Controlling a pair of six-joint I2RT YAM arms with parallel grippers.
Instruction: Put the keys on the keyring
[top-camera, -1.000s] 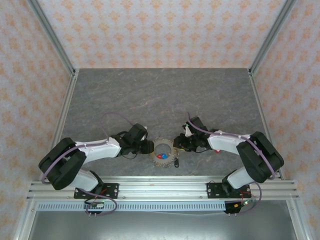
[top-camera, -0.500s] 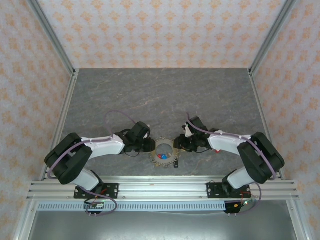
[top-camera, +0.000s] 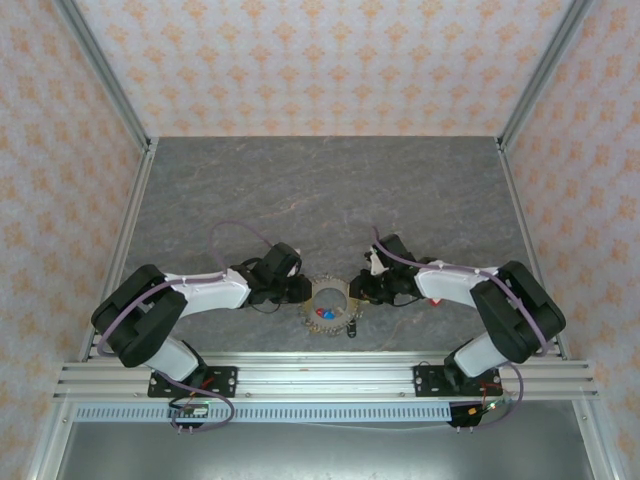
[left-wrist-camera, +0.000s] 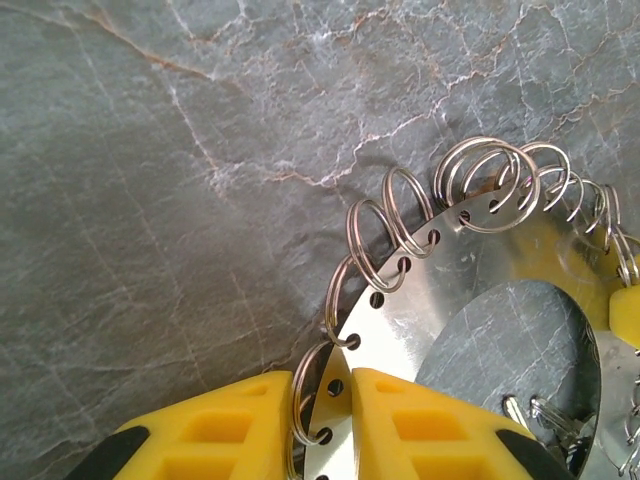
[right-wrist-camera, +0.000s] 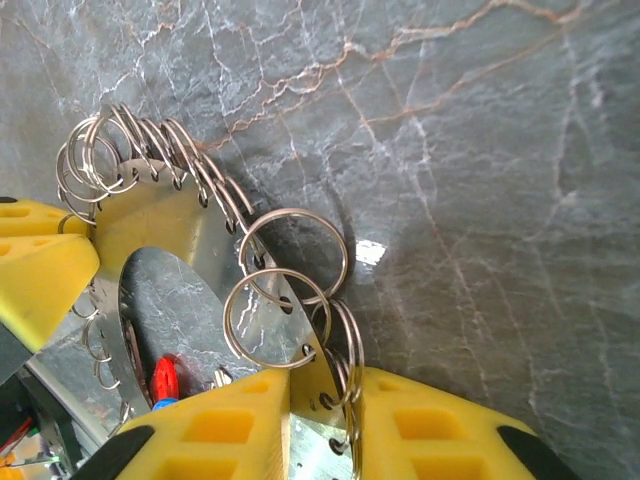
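The keyring (top-camera: 330, 284) is a flat silver disc with a wide hole, and small split rings are threaded all round its rim. It lies on the table between my arms. Keys (top-camera: 322, 313) with red and blue heads lie inside the hole. My left gripper (top-camera: 300, 296) is shut on the ring's left rim. In the left wrist view its yellow fingers (left-wrist-camera: 322, 400) pinch the plate (left-wrist-camera: 455, 270) and a split ring. My right gripper (top-camera: 357, 292) is shut on the right rim (right-wrist-camera: 325, 390), with split rings caught between the pads. A red key head (right-wrist-camera: 164, 378) shows in the hole.
The grey marbled table (top-camera: 320, 200) stretches away behind the ring, walled by patterned panels and metal posts. The aluminium rail (top-camera: 320, 378) with the arm bases runs just in front of the ring. A small dark piece (top-camera: 352, 332) lies beside the ring's near right edge.
My left gripper slid right up to the ring's left rim. Both sets of jaws narrowed onto the rim. The ring sits slightly further right and nearer.
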